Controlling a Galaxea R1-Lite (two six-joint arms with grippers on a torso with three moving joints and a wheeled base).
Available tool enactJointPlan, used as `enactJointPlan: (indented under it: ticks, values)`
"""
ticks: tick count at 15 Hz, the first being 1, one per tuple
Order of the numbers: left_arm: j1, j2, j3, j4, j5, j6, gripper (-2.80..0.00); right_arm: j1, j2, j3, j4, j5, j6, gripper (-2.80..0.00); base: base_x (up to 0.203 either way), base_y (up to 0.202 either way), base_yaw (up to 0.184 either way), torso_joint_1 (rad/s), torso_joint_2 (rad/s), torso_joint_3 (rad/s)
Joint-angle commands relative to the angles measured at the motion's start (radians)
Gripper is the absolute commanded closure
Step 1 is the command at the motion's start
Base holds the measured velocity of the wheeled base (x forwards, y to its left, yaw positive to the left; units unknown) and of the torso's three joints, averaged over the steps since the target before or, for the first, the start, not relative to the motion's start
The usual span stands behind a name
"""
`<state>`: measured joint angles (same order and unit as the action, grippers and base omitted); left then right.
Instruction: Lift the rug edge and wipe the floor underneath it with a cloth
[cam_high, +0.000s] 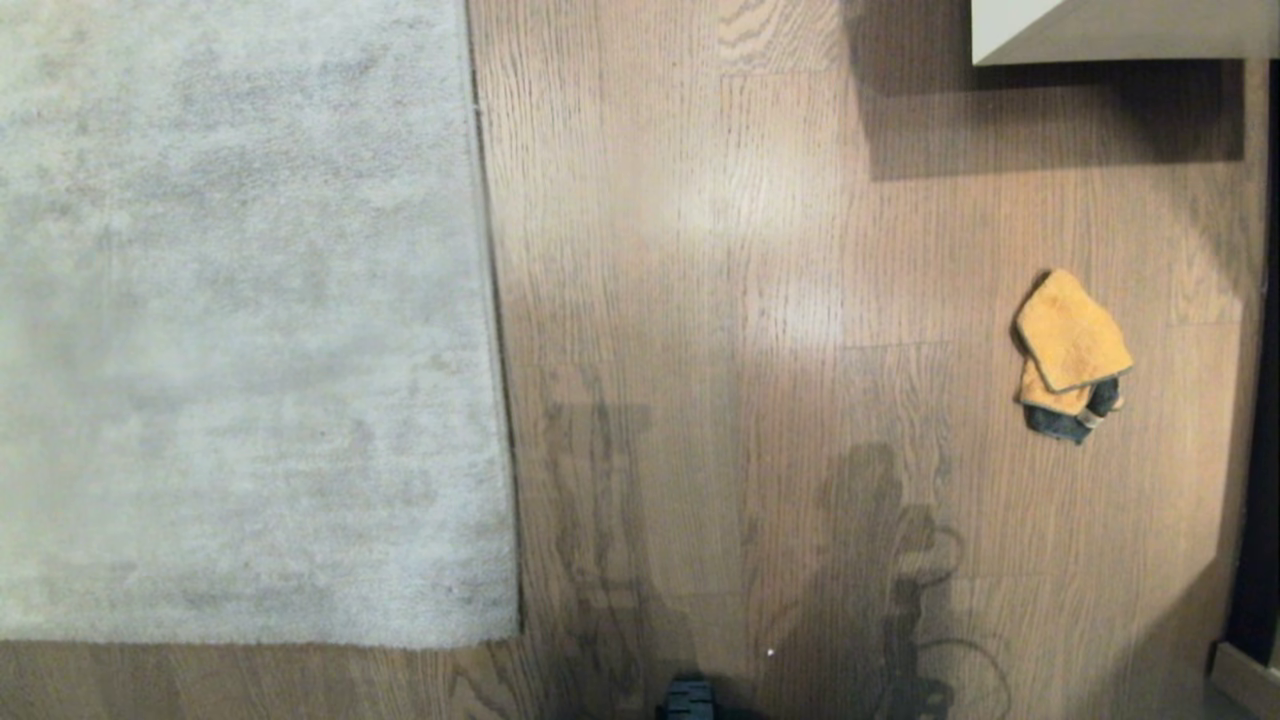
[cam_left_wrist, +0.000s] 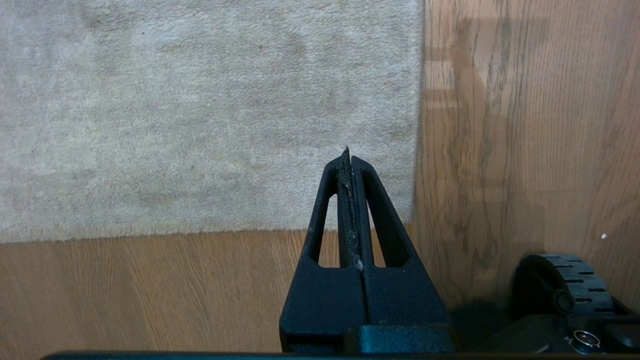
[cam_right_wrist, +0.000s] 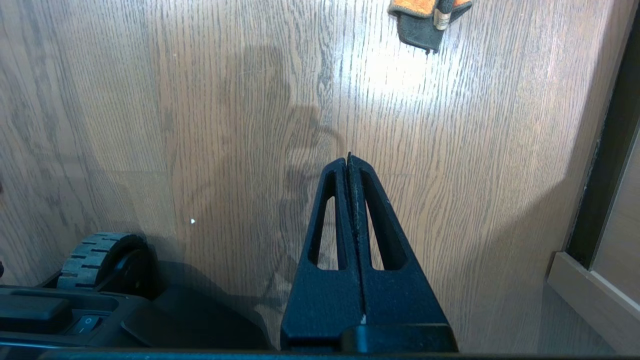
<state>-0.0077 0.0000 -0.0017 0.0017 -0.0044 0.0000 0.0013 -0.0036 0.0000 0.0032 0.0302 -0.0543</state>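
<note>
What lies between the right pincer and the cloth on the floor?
Nothing visible. The right pincer, shut, points over bare floor toward the cloth, which lies alone, well right of the rug edge.

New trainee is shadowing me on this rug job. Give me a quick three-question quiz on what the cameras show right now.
1. True or false: the cloth lies on the rug.
2. Is the left gripper A) open, B) shut on the cloth, or C) shut and empty?
3. Which gripper has the cloth ahead of it?

Key: 1. False, it lies on the floor. 2. C. 3. The right gripper.
</note>
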Motion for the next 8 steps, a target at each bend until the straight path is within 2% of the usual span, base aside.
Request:
enactJointPlan:
  ticks: [1, 8]
  values:
    - [0.000, 0.000, 0.000, 0.000, 0.000, 0.000, 0.00, 0.000, 0.004, 0.000, 0.000, 0.000, -0.001, 0.00, 0.000, 0.000, 0.000, 0.000, 0.00, 0.000]
    - [0.000, 0.000, 0.000, 0.000, 0.000, 0.000, 0.00, 0.000, 0.004, 0.000, 0.000, 0.000, -0.001, 0.00, 0.000, 0.000, 0.000, 0.000, 0.00, 0.000]
